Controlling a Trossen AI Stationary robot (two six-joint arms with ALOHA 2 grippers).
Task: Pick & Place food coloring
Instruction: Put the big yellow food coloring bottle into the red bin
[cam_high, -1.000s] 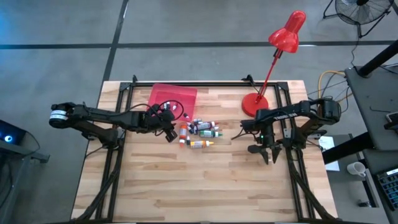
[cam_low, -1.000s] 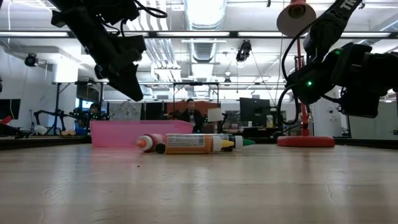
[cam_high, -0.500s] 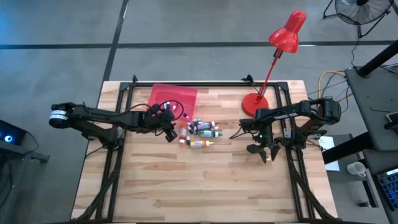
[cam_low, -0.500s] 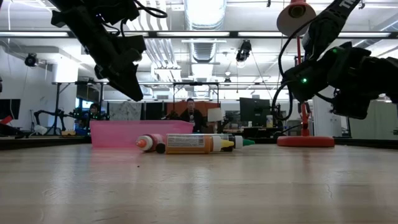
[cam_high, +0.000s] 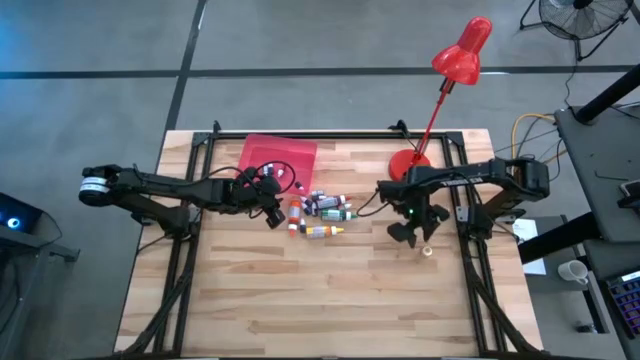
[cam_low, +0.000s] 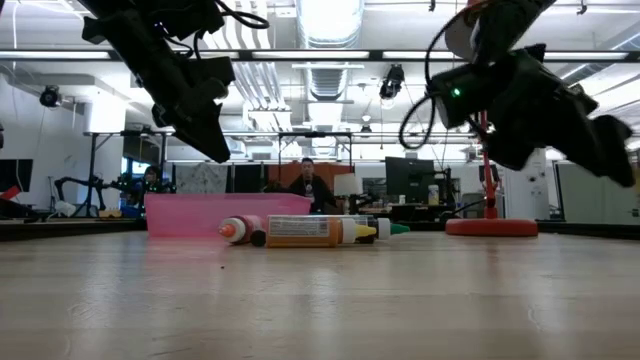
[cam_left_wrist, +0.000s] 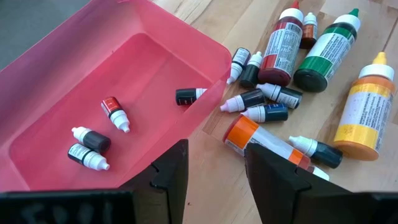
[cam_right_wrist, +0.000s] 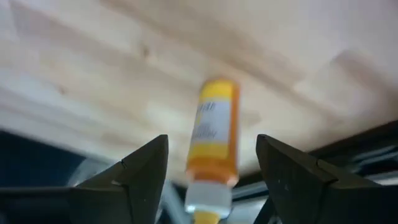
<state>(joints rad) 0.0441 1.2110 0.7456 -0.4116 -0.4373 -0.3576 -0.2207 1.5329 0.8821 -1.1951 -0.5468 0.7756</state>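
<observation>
Yellow bottle (cam_right_wrist: 212, 134) lies loose on the wood near your half-open right gripper (cam_high: 412, 234); your left gripper (cam_high: 272, 213) (parted, empty) hovers beside the pile (cam_high: 320, 212) and pink tray (cam_high: 277, 155).

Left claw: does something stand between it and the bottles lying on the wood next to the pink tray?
Nothing visible does. The left claw hangs open above the table, and the loose bottles lie uncovered on bare wood beside the pink tray.

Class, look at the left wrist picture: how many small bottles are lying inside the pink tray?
4. In the pink tray: a red-bodied bottle mid-floor, two dark bottles side by side near it, and one dark bottle against the wall nearest the pile. Others may be hidden.
</observation>
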